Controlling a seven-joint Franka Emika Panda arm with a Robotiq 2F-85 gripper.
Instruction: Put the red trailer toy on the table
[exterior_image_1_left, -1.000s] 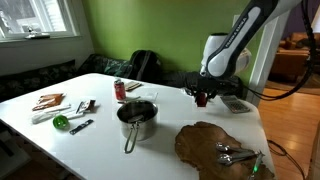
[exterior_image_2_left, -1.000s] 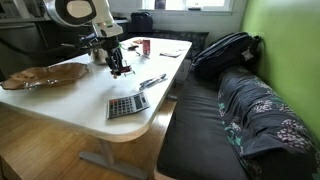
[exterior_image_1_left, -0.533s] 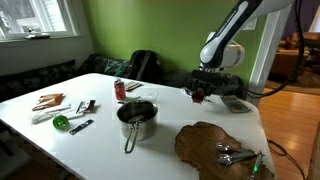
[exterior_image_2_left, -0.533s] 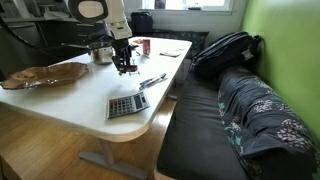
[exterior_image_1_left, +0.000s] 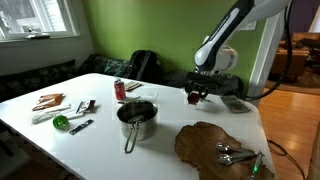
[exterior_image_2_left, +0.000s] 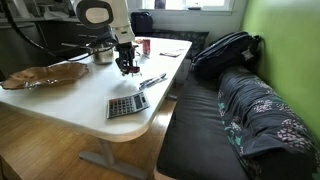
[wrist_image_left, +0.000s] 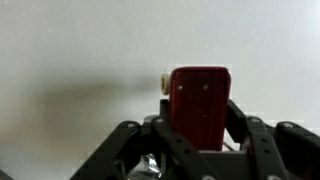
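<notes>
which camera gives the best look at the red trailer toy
The wrist view: the red trailer toy fills the centre, clamped in the gripper. In both exterior views it is only a small dark speck.

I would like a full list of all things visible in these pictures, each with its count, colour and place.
table: one, white, middle of the room
red trailer toy: one, dark red, between the gripper's fingers, over the table
steel pot: one, silver, table centre
can: one, red and white, upright behind the pot
wooden slab: one, brown, on a table corner, metal items on it
calculator: one, grey, near the table edge
green object: one, beside small utensils
backpack: one, black, on the bench
arm: one, white, above the table
gripper: one, black, shut on the toy
</notes>
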